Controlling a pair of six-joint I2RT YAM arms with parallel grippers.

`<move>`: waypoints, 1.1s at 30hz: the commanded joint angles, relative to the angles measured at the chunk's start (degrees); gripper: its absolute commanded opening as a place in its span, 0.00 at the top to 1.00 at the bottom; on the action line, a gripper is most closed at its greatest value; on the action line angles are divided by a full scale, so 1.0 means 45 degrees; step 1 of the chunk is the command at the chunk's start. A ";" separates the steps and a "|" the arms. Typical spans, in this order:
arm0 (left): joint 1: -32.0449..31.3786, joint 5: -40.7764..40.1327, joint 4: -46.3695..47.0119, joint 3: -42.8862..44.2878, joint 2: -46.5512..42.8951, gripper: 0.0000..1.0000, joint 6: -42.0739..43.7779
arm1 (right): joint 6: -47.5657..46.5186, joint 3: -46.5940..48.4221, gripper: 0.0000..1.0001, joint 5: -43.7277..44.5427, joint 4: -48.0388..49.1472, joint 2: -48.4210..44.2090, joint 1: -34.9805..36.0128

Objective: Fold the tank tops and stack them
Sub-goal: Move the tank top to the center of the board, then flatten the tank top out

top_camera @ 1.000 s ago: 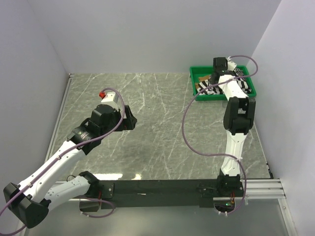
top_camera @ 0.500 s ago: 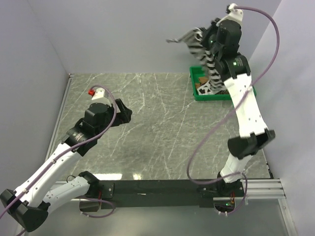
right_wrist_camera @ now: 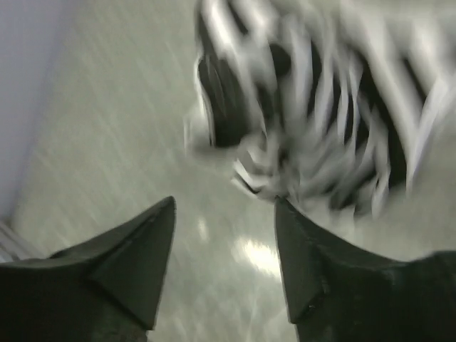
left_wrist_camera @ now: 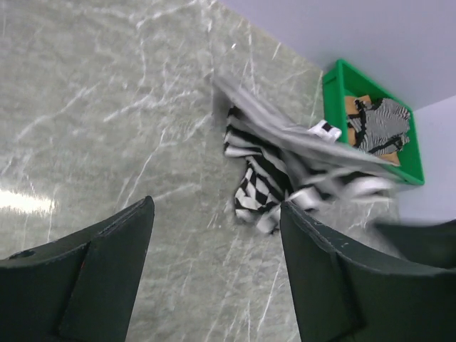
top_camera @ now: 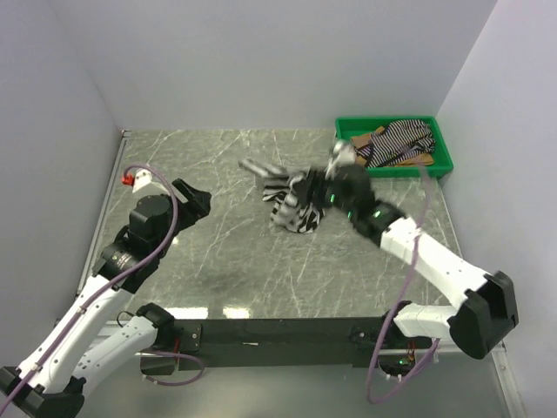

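Count: we find two arms, two grippers, three tank tops and one tray.

At the near edge, the left arm [top_camera: 96, 296] is cut off at the bottom left corner of the top view. The left gripper [left_wrist_camera: 215, 214] hangs over the left part of the table [top_camera: 244, 261]. Its jaws stand apart with only bare table between them; it grips nothing.

The right arm [top_camera: 435, 266] reaches from the near right corner toward the table's middle. The right gripper [right_wrist_camera: 224, 210] has its jaws spread wide, and nothing sits between them. The striped cloth lies just beyond the fingertips.

The wide-striped tank top [top_camera: 291, 209] is bunched near the middle of the table, just beside the right gripper. Motion blur smears it in all three views. Not all of it rests on the surface; part is still off it.

In the far right corner stands the green tray [top_camera: 392, 171]. It holds the thin-striped tank top [top_camera: 402, 138], crumpled, and the tan-brown tank top [top_camera: 359, 143]. The tan-brown one is mostly covered, with only small patches showing.

The table is grey-green stone-patterned with pale veins. Plain pale walls [top_camera: 261, 61] close it in at the left, far and right sides.
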 commanded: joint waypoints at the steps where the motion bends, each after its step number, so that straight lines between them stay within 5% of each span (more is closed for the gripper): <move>1: 0.0075 -0.0127 0.0161 -0.0840 0.0041 0.23 -0.0870 | 0.1531 -0.2781 0.32 -0.0446 0.1184 -0.1363 0.0931; 10: 0.0192 0.1282 0.2465 -0.2113 0.3610 0.12 -0.2160 | 0.3506 -0.5348 0.29 0.2561 0.0091 -0.3905 0.1618; 17: 0.1828 0.0987 0.3267 0.1886 0.8610 0.19 -0.1674 | 0.3020 -0.2949 0.32 0.2099 0.0713 -0.1038 0.1657; 24: 0.3024 0.4405 0.3619 0.6731 1.5521 0.34 0.0452 | 0.3058 -0.0565 0.47 0.2174 0.0927 0.1659 0.2300; 29: 0.3083 0.5402 0.3055 0.9350 1.7949 0.39 0.1705 | 0.3488 0.0041 0.60 0.2115 0.1105 0.2773 0.2906; 33: 0.3103 0.5908 0.3403 0.9587 1.8596 0.35 0.2544 | 0.3605 0.0665 0.64 0.2251 0.1106 0.4021 0.3454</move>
